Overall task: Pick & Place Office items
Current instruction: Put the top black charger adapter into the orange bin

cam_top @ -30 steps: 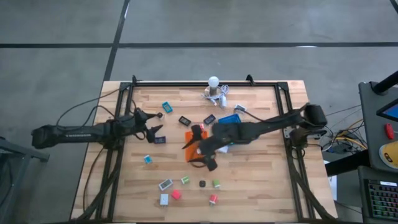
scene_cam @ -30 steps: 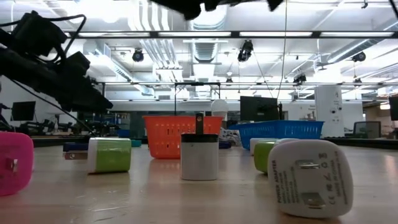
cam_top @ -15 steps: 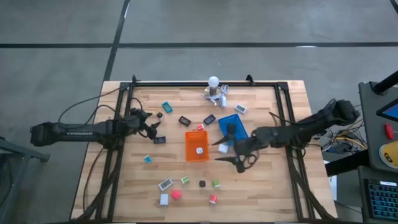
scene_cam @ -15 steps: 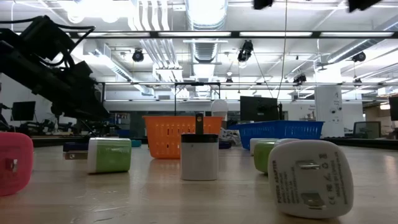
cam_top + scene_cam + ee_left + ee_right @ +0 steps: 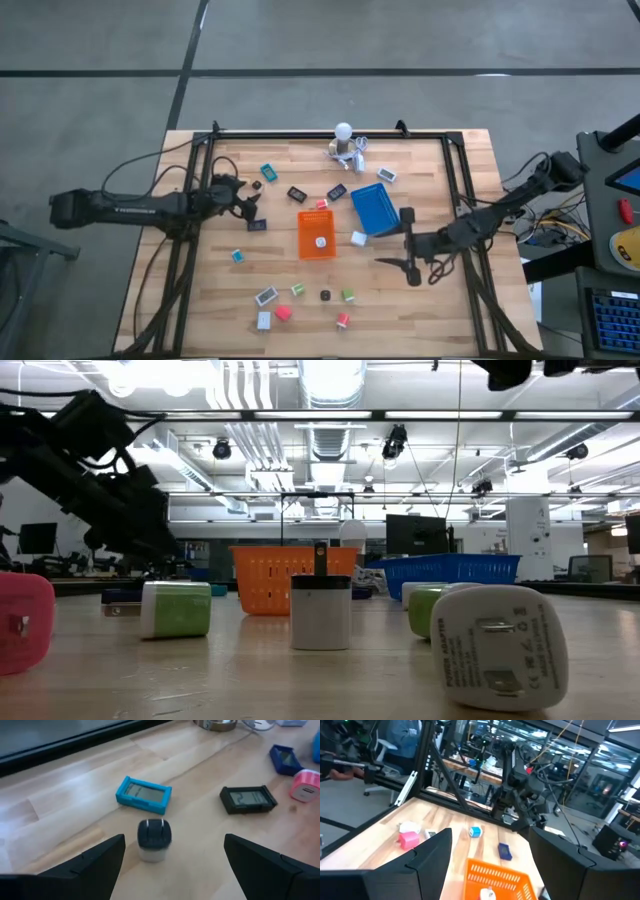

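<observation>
Your left end effector (image 5: 244,203) sits low over the wooden counter (image 5: 420,310) on its left side, fingers (image 5: 95,862) spread, nothing between them. Just ahead of it: a small black-topped round adapter (image 5: 154,839), a teal rectangular display piece (image 5: 144,795), a black rectangular display piece (image 5: 248,799). Your right end effector (image 5: 408,247) hangs above the counter's right part, beside the blue rectangular plastic tray (image 5: 375,207), fingers (image 5: 420,870) apart, empty. The orange rectangular plastic basket (image 5: 317,234) mid-counter holds one small white piece (image 5: 320,241). Other office items lie loose: green cube (image 5: 348,295), pink cube (image 5: 283,313), white charger (image 5: 500,645) near the front.
</observation>
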### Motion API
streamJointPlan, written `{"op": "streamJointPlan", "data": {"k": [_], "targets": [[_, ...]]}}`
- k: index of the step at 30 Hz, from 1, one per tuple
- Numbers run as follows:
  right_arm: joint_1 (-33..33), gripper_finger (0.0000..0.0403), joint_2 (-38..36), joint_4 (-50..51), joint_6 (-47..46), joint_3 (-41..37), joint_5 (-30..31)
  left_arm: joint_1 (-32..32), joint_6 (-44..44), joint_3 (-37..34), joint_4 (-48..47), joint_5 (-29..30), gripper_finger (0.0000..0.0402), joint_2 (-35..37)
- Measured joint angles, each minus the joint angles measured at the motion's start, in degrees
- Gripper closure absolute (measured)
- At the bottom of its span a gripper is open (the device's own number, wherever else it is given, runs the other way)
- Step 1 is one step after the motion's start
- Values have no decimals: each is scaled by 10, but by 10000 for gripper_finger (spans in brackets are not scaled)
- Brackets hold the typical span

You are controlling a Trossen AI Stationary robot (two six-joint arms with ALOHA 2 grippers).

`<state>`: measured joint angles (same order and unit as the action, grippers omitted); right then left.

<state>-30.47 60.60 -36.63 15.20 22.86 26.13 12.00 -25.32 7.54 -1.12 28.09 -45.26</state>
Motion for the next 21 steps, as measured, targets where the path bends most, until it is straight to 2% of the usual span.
{"op": "streamJointPlan", "data": {"k": [6,12,16,21], "targets": [[-9,143,-11,-3,-2,-16,11,14,11,70,-43,2,55,-95],[-11,143,-13,-14,-5,-29,11,38,12,173,-194,23,55,-194],[-12,143,-14,-15,-15,-35,11,48,15,233,-239,22,55,-236],[-14,144,-13,-13,-20,-36,11,72,12,281,-249,-31,55,-288]]}}
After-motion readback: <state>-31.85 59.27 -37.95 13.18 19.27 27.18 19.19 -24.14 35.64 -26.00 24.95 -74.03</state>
